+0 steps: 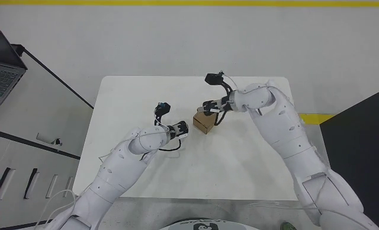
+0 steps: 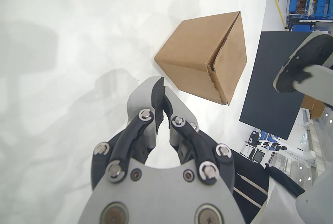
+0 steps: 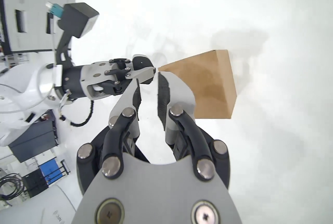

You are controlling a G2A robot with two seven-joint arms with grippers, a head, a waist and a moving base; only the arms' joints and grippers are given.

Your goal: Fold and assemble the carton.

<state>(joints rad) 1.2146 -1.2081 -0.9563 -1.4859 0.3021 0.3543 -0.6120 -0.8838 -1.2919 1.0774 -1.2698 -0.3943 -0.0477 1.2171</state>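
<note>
Sitting on the table [image 1: 249,171], the carton [image 1: 204,121] looks folded shut.

The carton [image 1: 203,123] sits on the table [image 1: 249,165], left hand [image 1: 185,130] just left, right hand [image 1: 207,106] just behind.

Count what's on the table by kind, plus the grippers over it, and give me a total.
Carton: 1
Grippers: 2, the left gripper and the right gripper
Total: 3
</note>
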